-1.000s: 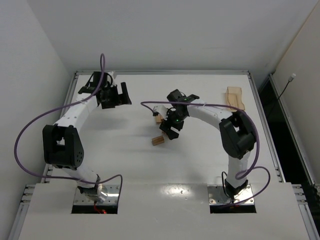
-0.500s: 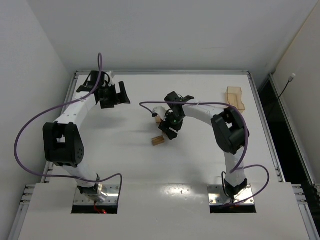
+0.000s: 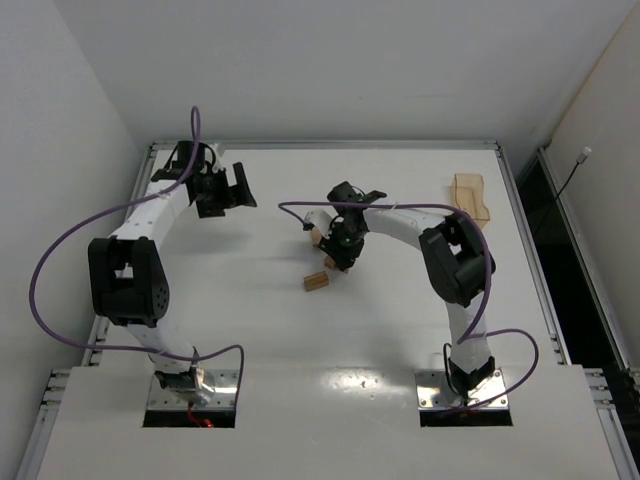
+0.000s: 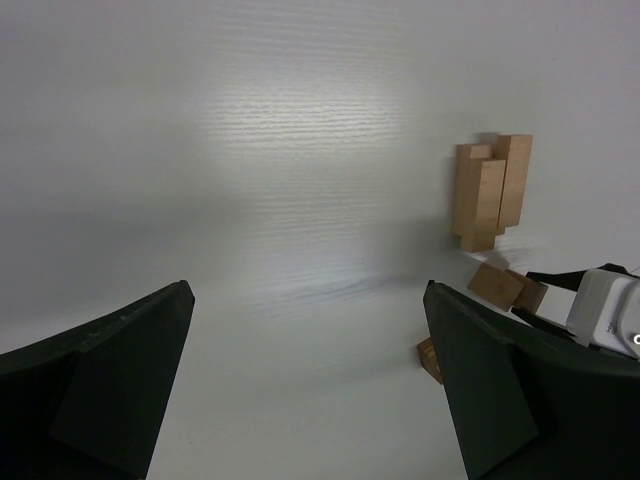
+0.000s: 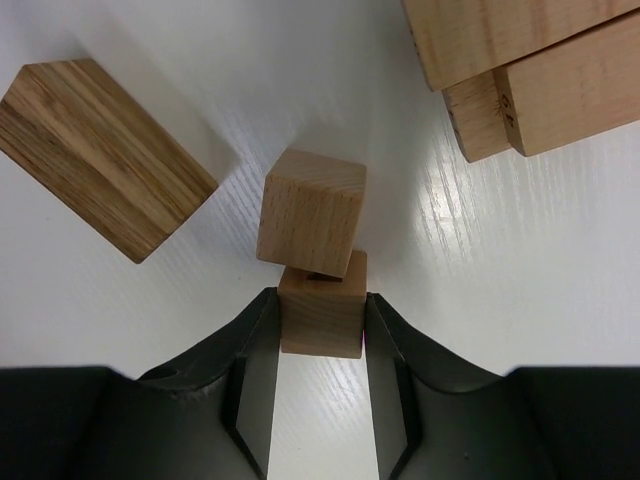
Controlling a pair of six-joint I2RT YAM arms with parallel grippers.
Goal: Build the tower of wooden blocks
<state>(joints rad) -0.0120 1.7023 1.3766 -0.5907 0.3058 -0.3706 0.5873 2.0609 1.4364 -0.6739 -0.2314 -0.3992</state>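
My right gripper (image 5: pixel 320 300) is shut on a small pale wood cube (image 5: pixel 321 325) low over the table. A second pale cube (image 5: pixel 311 213) lies just ahead of it, touching it. A bundle of long pale blocks (image 5: pixel 530 70) lies at the upper right of the right wrist view, and a darker block (image 5: pixel 105 158) at the upper left. From above, the right gripper (image 3: pixel 338 256) sits between the long blocks (image 3: pixel 317 237) and the darker block (image 3: pixel 316 281). My left gripper (image 3: pixel 232 190) is open and empty at the far left, well apart. In its own view (image 4: pixel 308 288) the long blocks (image 4: pixel 490 190) show.
A flat wooden piece (image 3: pixel 471 196) lies at the back right of the white table (image 3: pixel 400 330). Raised rails run along the table's far, left and right edges. Purple cables loop beside both arms.
My right gripper has moved down and slightly left between the blocks and has closed on the small cube. My left arm has drifted a little toward the far left.
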